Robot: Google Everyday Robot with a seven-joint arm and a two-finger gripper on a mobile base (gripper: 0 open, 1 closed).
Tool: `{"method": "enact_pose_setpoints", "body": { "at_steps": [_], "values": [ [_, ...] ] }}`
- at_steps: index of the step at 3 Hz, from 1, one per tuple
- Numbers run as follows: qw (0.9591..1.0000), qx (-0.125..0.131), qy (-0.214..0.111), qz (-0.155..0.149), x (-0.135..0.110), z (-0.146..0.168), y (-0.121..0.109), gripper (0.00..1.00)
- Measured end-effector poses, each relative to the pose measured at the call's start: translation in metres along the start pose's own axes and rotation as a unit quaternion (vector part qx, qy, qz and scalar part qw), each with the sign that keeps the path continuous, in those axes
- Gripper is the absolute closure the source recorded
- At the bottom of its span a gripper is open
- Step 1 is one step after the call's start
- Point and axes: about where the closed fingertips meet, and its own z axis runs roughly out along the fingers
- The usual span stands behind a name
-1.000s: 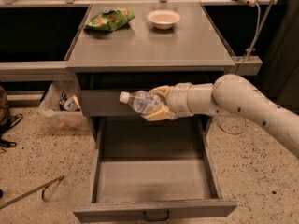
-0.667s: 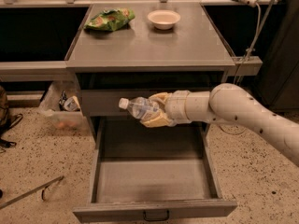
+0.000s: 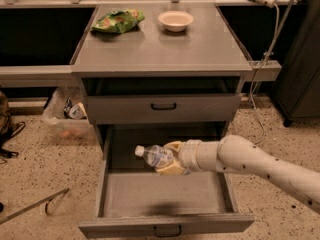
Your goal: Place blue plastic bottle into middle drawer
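1. The middle drawer (image 3: 165, 224) is pulled well out from the cabinet, so the opening may be judged done. Nothing is seen lying on its grey floor.
2. The blue plastic bottle (image 3: 154, 155) is held on its side, white cap to the left. It hangs over the open drawer, clear of the floor.
3. The gripper (image 3: 167, 159) is reached in from the right and is clamped around the bottle's body, one finger above it and one below.
4. The placing itself is not yet done: the bottle is left to be lowered onto the drawer floor and let go.
5. The upper drawer (image 3: 162, 108) is shut and its contents are hidden.
6. On the cabinet top (image 3: 160, 51) a bowl (image 3: 175, 20) is set with nothing seen in it, and a green snack bag (image 3: 118, 20) lies just beside it.
7. A plastic bin (image 3: 65, 121) on the floor at the left holds a few items, possibly packaging, which cannot be identified.
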Motion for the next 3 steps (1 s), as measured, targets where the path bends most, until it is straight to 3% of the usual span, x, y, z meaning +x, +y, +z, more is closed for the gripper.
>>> {"method": "enact_pose_setpoints", "body": {
  "at_steps": [1,3],
  "values": [
    [0.9985,-0.031,-0.024,0.04,0.044,0.028,0.03,1.0],
    [0.9972,-0.041,-0.029,0.055,0.055,0.04,0.041,1.0]
  ]
}}
